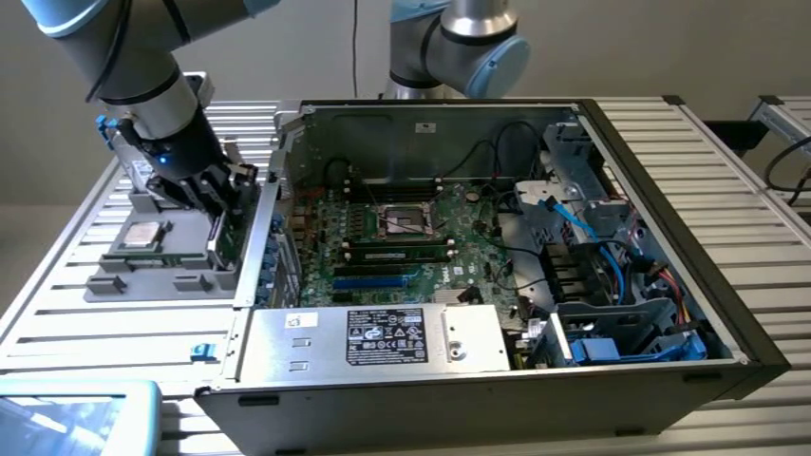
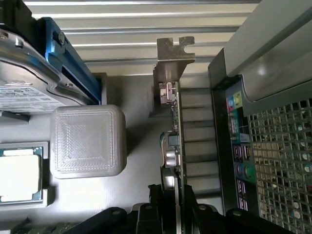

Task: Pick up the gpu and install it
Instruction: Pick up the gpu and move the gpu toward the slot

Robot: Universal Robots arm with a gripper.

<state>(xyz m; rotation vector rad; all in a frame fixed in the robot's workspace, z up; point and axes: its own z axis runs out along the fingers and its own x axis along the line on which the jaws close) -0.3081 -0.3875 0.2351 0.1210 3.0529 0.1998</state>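
Note:
The gpu (image 1: 220,239) stands on edge in the grey parts tray (image 1: 165,271), just outside the computer case's wall on the exterior view's left. My gripper (image 1: 213,201) reaches down onto it from above. In the wrist view the gpu (image 2: 176,122) appears edge-on as a thin green board, with its silver bracket (image 2: 170,58) at the far end. My gripper (image 2: 174,195) has one black finger (image 2: 156,197) pressed against each face of the board, shut on it. The card's lower edge still sits in the tray slot.
The open computer case (image 1: 659,190) lies on the slatted table, with its motherboard (image 1: 405,237) and power supply (image 1: 380,337) exposed. A CPU (image 1: 142,233) and a hard drive (image 2: 24,92) rest in the tray. The case's rear panel (image 2: 273,146) is close beside the card.

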